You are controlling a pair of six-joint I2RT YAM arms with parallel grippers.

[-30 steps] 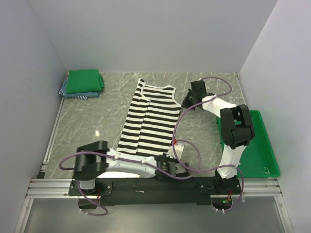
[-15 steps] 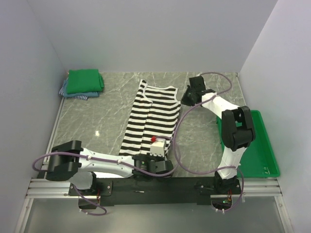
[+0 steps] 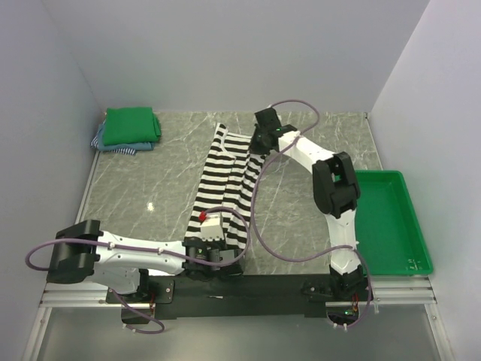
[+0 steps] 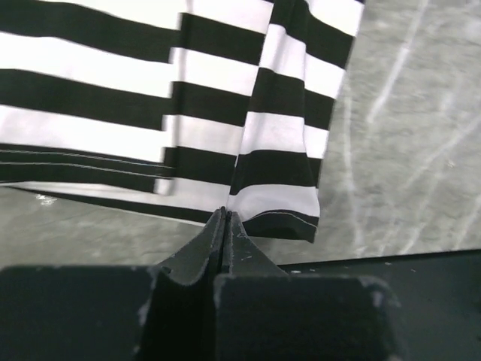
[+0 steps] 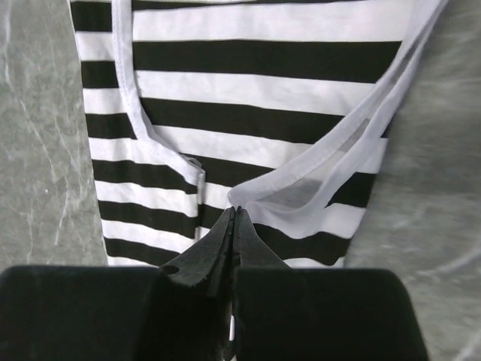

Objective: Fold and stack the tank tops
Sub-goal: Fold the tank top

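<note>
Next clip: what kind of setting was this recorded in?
Probably a lab test booth, not a home: plain walls box in a marble-patterned table, an aluminium rail edges it, and the left pincer and right pincer pinch a striped tank top.

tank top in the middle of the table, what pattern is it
Black and white stripes with pale trim on the tank top; the right wrist view shows it best.

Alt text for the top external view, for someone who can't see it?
Both claws are shut on the striped tank top mid-table: left claw at its near hem, right claw at the bottom of its right armhole, its right side doubled inward. A folded green top sits on a bluish top far left; a green tray lies right.
</note>
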